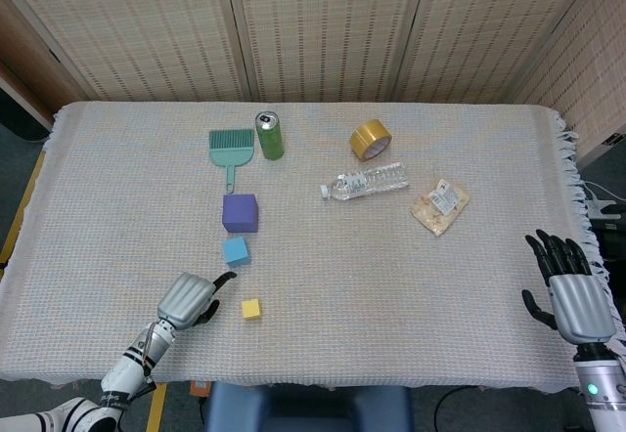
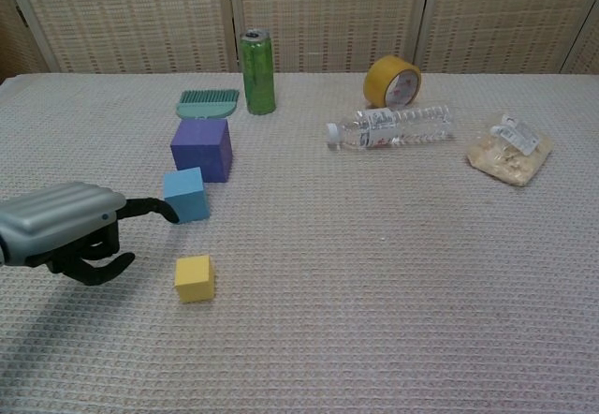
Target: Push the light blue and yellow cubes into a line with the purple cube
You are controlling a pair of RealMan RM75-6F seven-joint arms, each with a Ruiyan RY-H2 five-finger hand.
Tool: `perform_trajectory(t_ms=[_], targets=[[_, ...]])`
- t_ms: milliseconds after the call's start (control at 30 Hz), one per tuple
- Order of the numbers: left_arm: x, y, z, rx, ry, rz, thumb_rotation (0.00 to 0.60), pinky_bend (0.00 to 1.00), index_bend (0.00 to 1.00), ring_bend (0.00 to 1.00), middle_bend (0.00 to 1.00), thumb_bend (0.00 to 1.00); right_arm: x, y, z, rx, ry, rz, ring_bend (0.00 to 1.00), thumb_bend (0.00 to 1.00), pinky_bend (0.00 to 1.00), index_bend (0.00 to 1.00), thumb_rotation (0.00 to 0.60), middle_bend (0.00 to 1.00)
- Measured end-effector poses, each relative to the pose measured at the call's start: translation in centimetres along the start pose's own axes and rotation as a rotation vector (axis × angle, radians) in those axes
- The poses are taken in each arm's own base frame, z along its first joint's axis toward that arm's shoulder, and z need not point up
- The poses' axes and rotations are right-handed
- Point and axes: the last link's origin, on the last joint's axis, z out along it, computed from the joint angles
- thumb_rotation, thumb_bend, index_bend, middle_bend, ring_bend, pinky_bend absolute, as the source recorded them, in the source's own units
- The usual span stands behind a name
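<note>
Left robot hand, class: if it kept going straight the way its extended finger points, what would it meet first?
Probably the yellow cube, just right of the left robot hand. The chest view makes the finger seem aimed nearer the light blue cube, so depth is uncertain.

Lab: cloth-covered table (image 1: pixel 489 285), reed screens (image 1: pixel 323 31)

Bright, even light; soft shadows, sharp focus, no glare

No text can be read anywhere. The labels on the water bottle (image 2: pixel 393 125) and the snack packet (image 2: pixel 511 148) are too small and blurred. The green can (image 2: pixel 256 71) shows no legible print.
</note>
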Motion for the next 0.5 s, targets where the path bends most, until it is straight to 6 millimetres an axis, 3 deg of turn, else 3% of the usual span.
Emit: perform_trajectory(t_ms=[167,500], targets=[[-0.08,-0.33,0.4,0.011,-0.001,0.003,0.6,1.0,0.14,1.0,1.0,0.64,-0.1,-0.04,0.04,-0.001,-0.005,-0.003,0.0,0.14,0.0,0.0,0.6,0.0],[-0.43,-0.29,1.0,0.011,0.001,0.016,0.6,1.0,0.13,1.0,1.0,0.65,-0.22,0.0,0.17,-0.009,-0.01,-0.008,0.0,0.14,0.0,0.0,0.6,0.0]])
